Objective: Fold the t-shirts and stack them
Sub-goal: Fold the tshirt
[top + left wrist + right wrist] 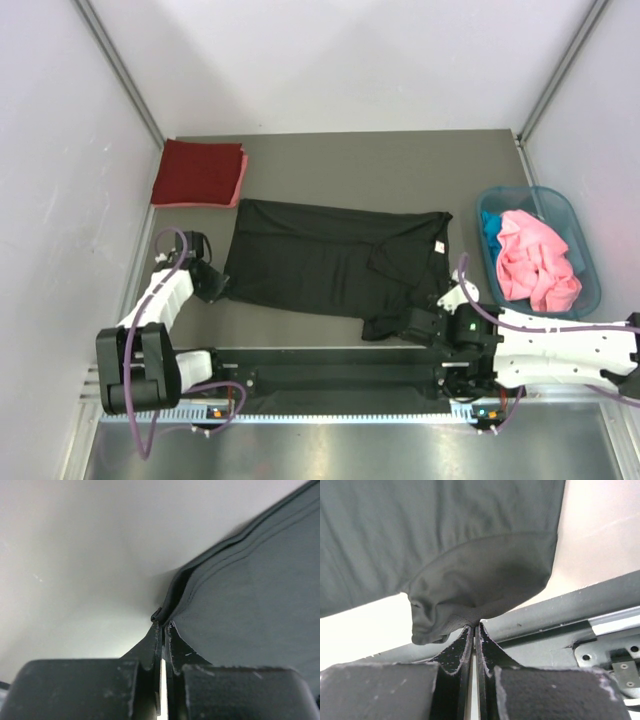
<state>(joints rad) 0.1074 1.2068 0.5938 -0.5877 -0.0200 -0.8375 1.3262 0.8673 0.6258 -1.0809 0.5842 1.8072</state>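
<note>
A large black t-shirt (330, 260) lies spread across the middle of the table, one sleeve folded over on its right half. My left gripper (221, 287) sits at the shirt's near left corner. In the left wrist view it (163, 623) is shut on the hem of the black cloth (250, 590). My right gripper (402, 322) is at the shirt's near right part. In the right wrist view it (476, 626) is shut on a bunched fold of the black cloth (445, 540), lifted just off the table. A folded dark red t-shirt (197, 172) rests at the far left, a pink edge (241, 182) under it.
A teal plastic basket (578, 218) stands at the right edge, holding a crumpled pink t-shirt (535, 262) and a blue one (491, 228). White walls close in the table on three sides. A metal rail (580, 602) runs along the near edge beside the arm bases.
</note>
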